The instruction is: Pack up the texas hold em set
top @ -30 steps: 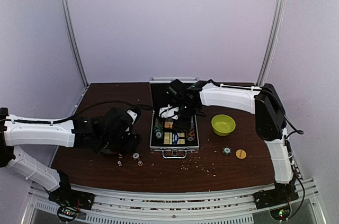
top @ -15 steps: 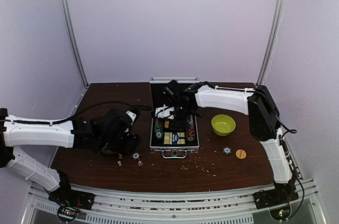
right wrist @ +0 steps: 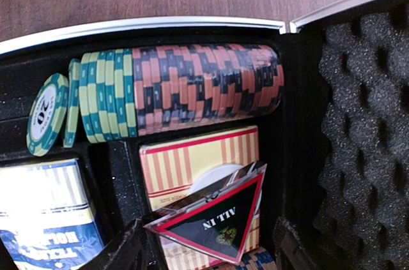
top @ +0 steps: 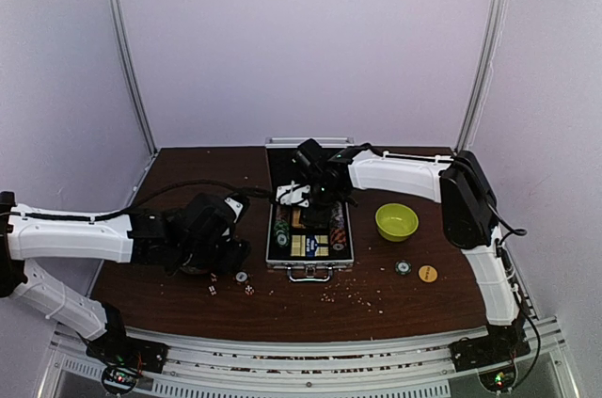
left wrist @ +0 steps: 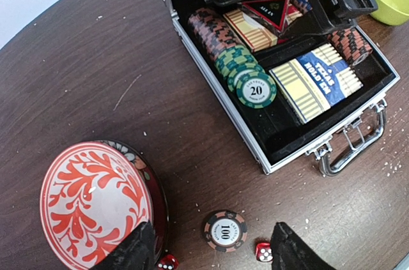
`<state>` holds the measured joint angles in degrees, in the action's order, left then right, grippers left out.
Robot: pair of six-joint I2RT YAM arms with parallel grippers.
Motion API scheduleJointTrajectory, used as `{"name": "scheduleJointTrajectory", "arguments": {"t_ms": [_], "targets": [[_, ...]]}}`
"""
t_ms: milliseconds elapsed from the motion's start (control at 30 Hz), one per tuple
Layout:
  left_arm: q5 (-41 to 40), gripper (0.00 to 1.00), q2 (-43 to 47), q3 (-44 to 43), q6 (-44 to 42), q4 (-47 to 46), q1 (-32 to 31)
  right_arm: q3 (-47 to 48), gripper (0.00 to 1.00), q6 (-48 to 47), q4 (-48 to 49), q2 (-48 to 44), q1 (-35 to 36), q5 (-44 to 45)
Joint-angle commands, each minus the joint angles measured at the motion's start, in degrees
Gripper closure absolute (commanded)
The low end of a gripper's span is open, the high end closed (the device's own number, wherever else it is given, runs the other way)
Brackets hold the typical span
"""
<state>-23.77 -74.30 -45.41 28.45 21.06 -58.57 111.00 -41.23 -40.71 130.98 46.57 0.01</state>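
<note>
Now the right tool (right wrist: 208, 247) hangs wide over the case (top: 308, 268), its triangular button (right wrist: 214, 217) resting on a card deck, likely just let go. At nine o'clock, the left tool (left wrist: 208, 254) gapes above a loose chip (left wrist: 225, 230) on the bench (left wrist: 96, 78), apparently lining up.

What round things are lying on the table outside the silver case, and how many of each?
Loose poker chips: 2
Yellow round button: 1
Red tin: 1
Lime-green bowl: 1
Total: 5
</note>
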Motion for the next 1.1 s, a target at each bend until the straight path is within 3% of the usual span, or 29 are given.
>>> {"name": "scheduleJointTrajectory", "arguments": {"t_ms": [0, 167, 333, 500, 733, 1067], "targets": [[0.4, 0.37, -0.6, 0.4, -0.3, -1.5, 0.1, 0.6, 0.31, -0.4, 1.9, 1.3, -0.3, 2.3], [0.6, 0.37, -1.1, 0.3, -0.7, -1.9, 0.1, 0.2, 0.29, -0.8, 1.1, 0.6, -0.3, 2.3], [0.4, 0.37, -1.8, -0.3, -1.1, -1.9, 0.1, -1.6, 0.21, -0.8, -2.3, -3.3, 0.6, -2.1], [-1.0, 0.36, -2.1, -1.0, -1.8, -1.8, 0.1, -9.8, 0.18, 2.6, 0.0, -14.3, 2.4, -8.6], [-2.0, 0.36, -3.4, -2.7, -3.2, -1.1, 0.1, -21.3, 0.20, 5.2, -6.5, -26.9, 1.6, -14.1], [0.7, 0.36, -8.6, -8.1, -6.6, -5.6, 0.1, -42.2, 0.24, 6.8, -8.8, -42.7, -9.4, -12.9]]}}
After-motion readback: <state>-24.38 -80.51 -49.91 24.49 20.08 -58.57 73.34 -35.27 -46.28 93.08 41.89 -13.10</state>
